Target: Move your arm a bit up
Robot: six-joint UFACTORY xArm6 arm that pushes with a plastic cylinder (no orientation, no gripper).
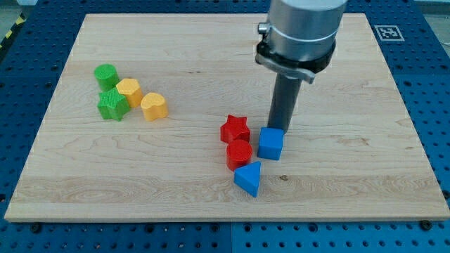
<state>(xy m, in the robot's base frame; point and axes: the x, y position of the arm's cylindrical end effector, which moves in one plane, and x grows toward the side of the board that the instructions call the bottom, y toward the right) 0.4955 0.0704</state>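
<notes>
My dark rod comes down from the grey arm at the view's top. My tip (279,129) rests on the board just above the blue cube (271,143), touching or nearly touching its top edge. A red star (235,128) lies left of the tip. A red cylinder-like block (239,154) sits below the star, left of the blue cube. A blue triangular block (248,178) lies below the red one.
At the view's left stands a cluster: a green cylinder (106,74), a green star (112,104), a yellow hexagon-like block (129,91) and a yellow heart-like block (153,106). The wooden board (365,161) lies on a blue pegboard surface.
</notes>
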